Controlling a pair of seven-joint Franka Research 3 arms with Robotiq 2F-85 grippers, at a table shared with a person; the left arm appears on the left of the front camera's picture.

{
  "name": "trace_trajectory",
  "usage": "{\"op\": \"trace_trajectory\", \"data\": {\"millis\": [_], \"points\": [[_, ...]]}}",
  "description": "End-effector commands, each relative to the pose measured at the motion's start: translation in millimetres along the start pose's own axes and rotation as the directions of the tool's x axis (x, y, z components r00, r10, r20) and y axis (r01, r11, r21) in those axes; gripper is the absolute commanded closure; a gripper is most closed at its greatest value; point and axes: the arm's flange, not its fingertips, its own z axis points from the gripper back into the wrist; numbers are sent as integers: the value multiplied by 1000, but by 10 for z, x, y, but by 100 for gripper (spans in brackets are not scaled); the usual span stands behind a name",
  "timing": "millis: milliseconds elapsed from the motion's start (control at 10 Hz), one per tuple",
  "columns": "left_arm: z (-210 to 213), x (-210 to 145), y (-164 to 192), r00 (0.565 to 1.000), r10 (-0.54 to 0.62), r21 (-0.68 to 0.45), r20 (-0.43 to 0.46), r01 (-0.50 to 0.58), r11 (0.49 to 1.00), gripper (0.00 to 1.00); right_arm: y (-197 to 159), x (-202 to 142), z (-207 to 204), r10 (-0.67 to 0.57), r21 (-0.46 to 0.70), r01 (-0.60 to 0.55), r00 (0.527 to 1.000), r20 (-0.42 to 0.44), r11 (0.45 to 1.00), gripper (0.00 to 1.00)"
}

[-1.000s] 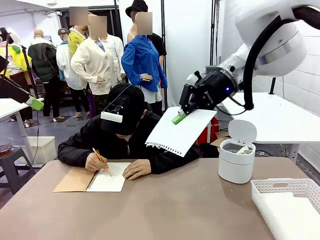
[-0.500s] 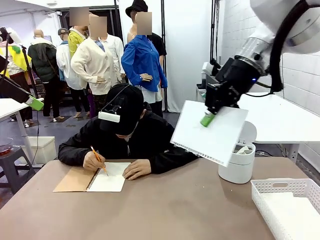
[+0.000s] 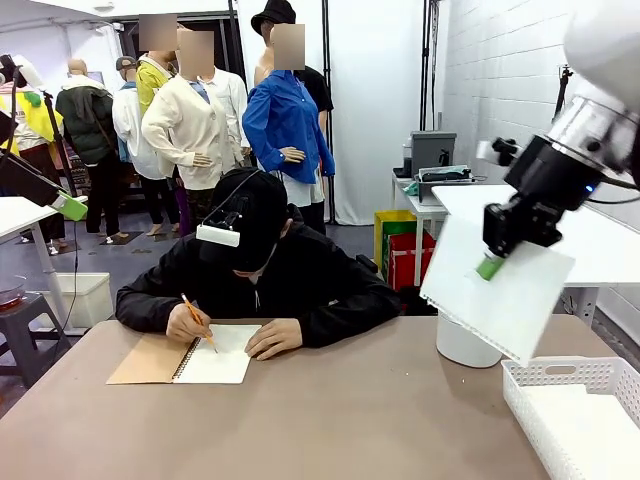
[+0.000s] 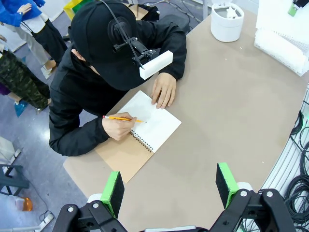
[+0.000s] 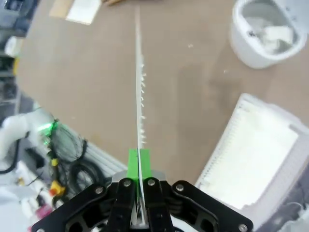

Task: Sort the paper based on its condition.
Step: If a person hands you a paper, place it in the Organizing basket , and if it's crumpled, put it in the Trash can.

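My right gripper (image 3: 490, 266) is shut on the top edge of a smooth white sheet of paper (image 3: 505, 300). The sheet hangs tilted in the air above the table's right side, in front of the white bin (image 3: 462, 348) and just left of the white basket (image 3: 560, 368). From the right wrist, the sheet (image 5: 140, 96) runs edge-on away from the gripper (image 5: 139, 164). Crumpled paper (image 5: 277, 35) lies in the bin (image 5: 241, 48), and flat paper (image 5: 260, 150) in the basket (image 5: 218, 155). My left gripper (image 4: 170, 186) is open, high over the table's left side.
A person sits at the far side, writing with a pencil (image 3: 200, 322) in a tan-covered spiral notebook (image 3: 215, 358), both hands on it. The left wrist view shows the notebook (image 4: 149, 125), the bin (image 4: 226, 31) and the basket (image 4: 282, 46) far right. Bare brown tabletop lies between them.
My right gripper has carried the sheet rightward and lower, from in front of the person to in front of the bin beside the basket. The person keeps writing.
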Motion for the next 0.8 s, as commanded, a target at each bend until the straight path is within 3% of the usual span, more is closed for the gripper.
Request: {"op": "trace_trajectory", "data": {"millis": [0, 200, 300, 400, 700], "points": [[-2, -9, 10, 1000, 3, 3, 5, -3, 1000, 0, -171, -248, -186, -94, -89, 98, 994, 49, 991, 100], [-2, -9, 10, 1000, 3, 3, 5, -3, 1000, 0, -419, -346, -207, -188, -73, 190, 982, 31, 979, 100], [-2, -9, 10, 1000, 3, 3, 5, -3, 1000, 0, -439, -329, -259, -255, 24, 254, 966, 41, 967, 100], [-2, -9, 10, 1000, 3, 3, 5, -3, 1000, 0, -396, -320, -194, -128, -70, 130, 991, 39, 989, 100], [-2, -9, 10, 1000, 3, 3, 5, -3, 1000, 0, -396, -320, -194, -128, -70, 130, 991, 39, 989, 100]]}}
